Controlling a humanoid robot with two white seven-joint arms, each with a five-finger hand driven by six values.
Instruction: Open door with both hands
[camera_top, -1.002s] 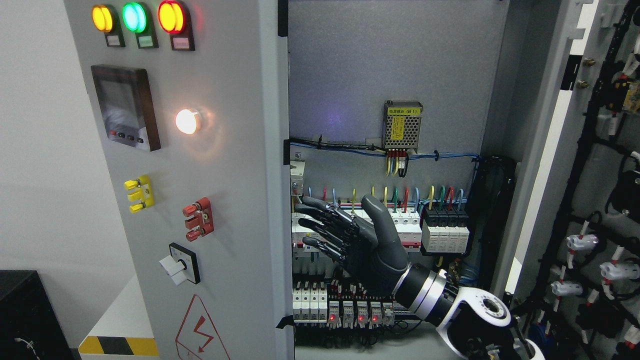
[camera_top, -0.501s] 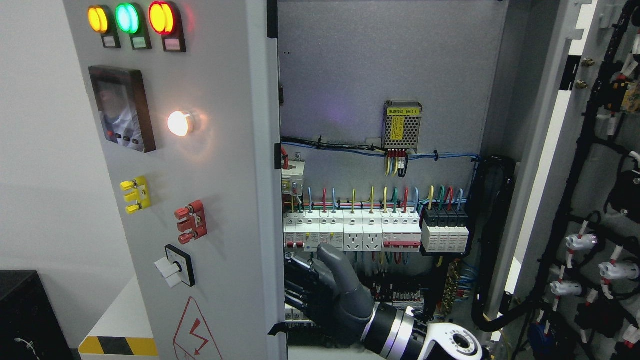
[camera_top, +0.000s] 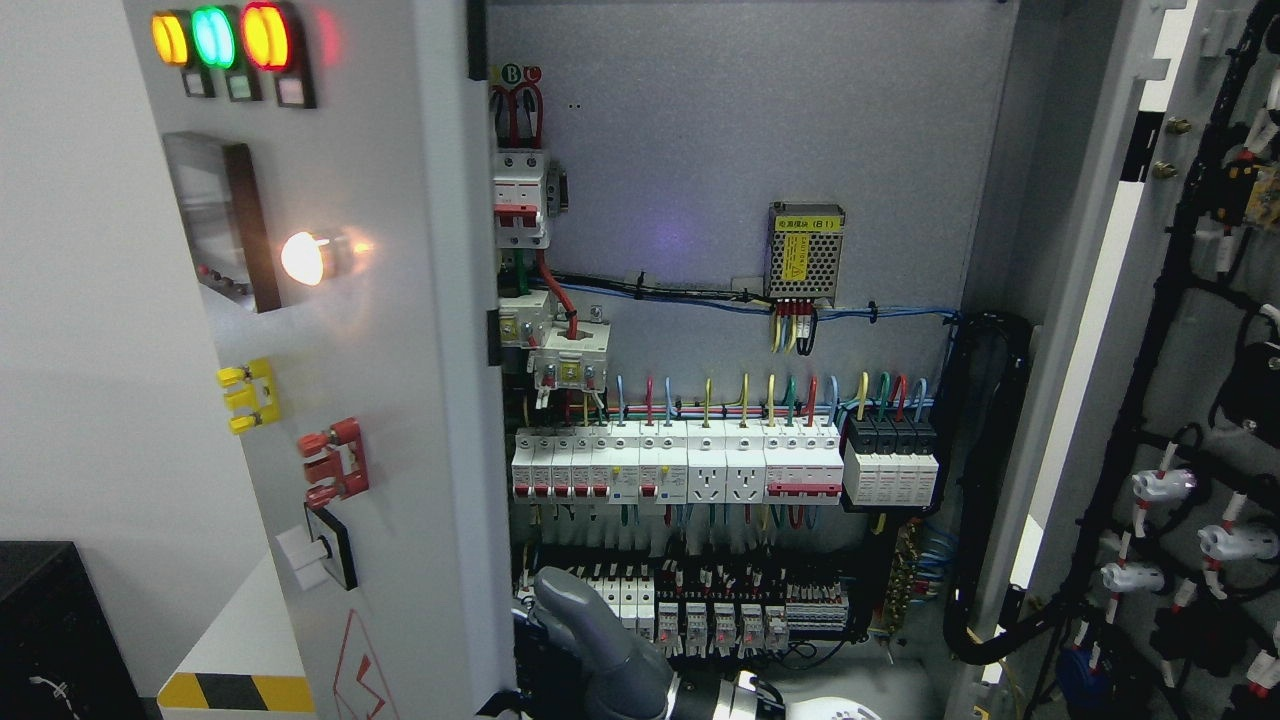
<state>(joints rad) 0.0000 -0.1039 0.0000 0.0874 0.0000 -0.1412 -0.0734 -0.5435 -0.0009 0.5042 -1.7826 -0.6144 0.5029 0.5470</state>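
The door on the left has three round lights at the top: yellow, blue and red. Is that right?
Not quite. The head view shows the middle light is green, not blue. The left door does carry three round lights at the top, with the yellow light and the red light on either side.

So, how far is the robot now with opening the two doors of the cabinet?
Mostly done. The right door stands wide open, its wired inner side showing. The left door is swung well out, so the breaker row and the power supply inside are exposed. In hand: the right hand sits low at the left door's inner edge, apparently pushing it. Left: perhaps a little more swing, then withdrawing the hand.
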